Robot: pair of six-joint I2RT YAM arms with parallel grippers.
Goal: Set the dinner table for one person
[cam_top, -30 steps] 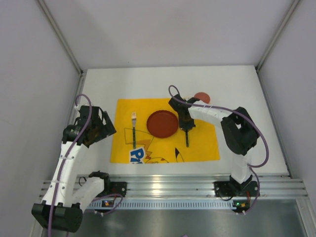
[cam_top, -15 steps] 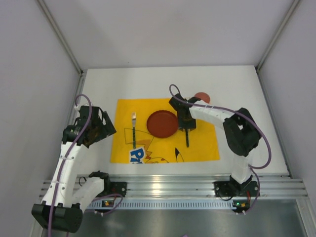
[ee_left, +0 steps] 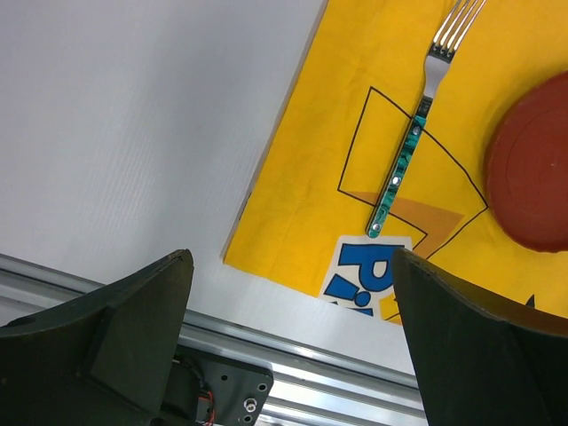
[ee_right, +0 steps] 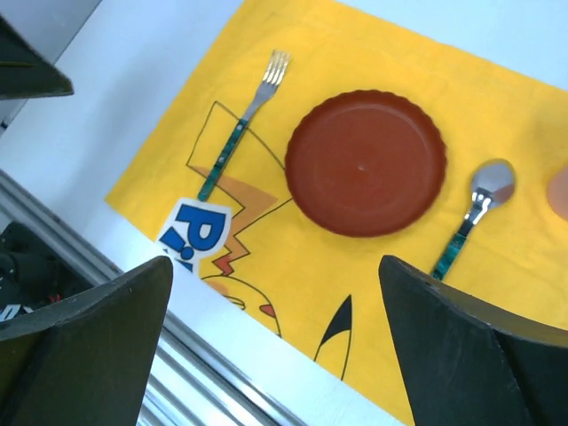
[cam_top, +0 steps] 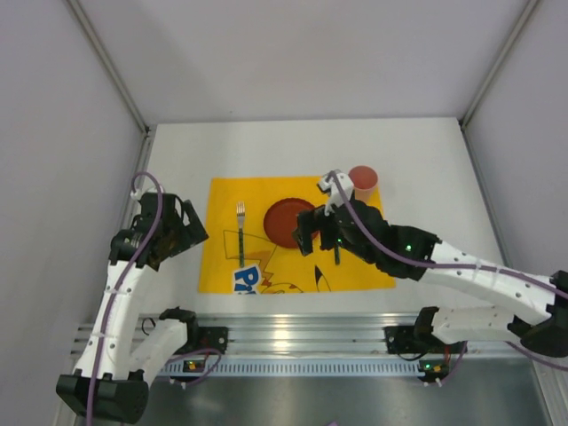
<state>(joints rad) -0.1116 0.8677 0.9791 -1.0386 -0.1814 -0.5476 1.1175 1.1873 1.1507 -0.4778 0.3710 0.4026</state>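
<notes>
- Right arm has risen well above the table. Its gripper now hangs over the plate's near right edge, fingers spread wide and holding nothing.
- Left gripper stays just off the left edge of the yellow placemat, also spread and empty.
- The fork lies left of the plate and the spoon right of it, neither touching it.
- A red cup stands at the placemat's far right corner.
- The white table lies under everything.
</notes>
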